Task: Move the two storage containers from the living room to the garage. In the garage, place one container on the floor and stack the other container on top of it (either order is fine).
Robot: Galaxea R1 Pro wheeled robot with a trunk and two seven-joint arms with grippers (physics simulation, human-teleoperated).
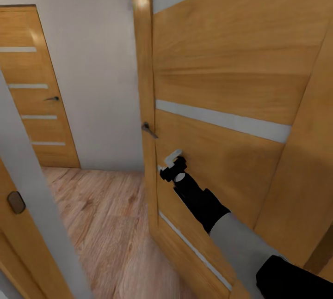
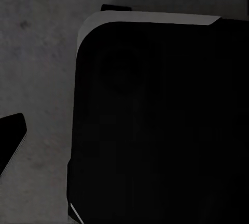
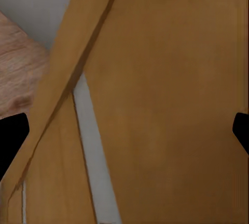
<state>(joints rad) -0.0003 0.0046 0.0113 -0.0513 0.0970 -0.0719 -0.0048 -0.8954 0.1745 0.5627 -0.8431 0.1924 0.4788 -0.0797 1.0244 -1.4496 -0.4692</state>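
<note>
One arm is doing the work here: my right tool (image 1: 172,166) is up against the face of the near orange door (image 1: 222,86), below and to the right of its dark lever handle (image 1: 149,130). In the right wrist view the two dark fingertips (image 3: 11,138) sit at opposite edges of the picture with wood grain and a pale inlay strip between them, so I read that tool as spread wide and gripping nothing. The left wrist view looks down on a dark rounded body of the robot (image 2: 155,125) over a dim grey surface, with one black fingertip at the edge; whether that left tool is open or closed I cannot tell.

Neither storage container is in sight, so I take this as a transit step through the hallway, with no way to judge from here where they lie.

Beyond the door edge, light wood plank floor (image 1: 106,225) runs to a white wall (image 1: 97,82), and a second orange door (image 1: 34,91) stands shut at the far left. A pale frame post (image 1: 32,197) crosses the near left corner.

My worries: the fingers are flat on a smooth panel, so a push could slide off along the wood or catch on the lever. If the base rolls forward before the door swings clear, the forearm may get pinched against it. The gap to the left post also looks tight for the trunk.
</note>
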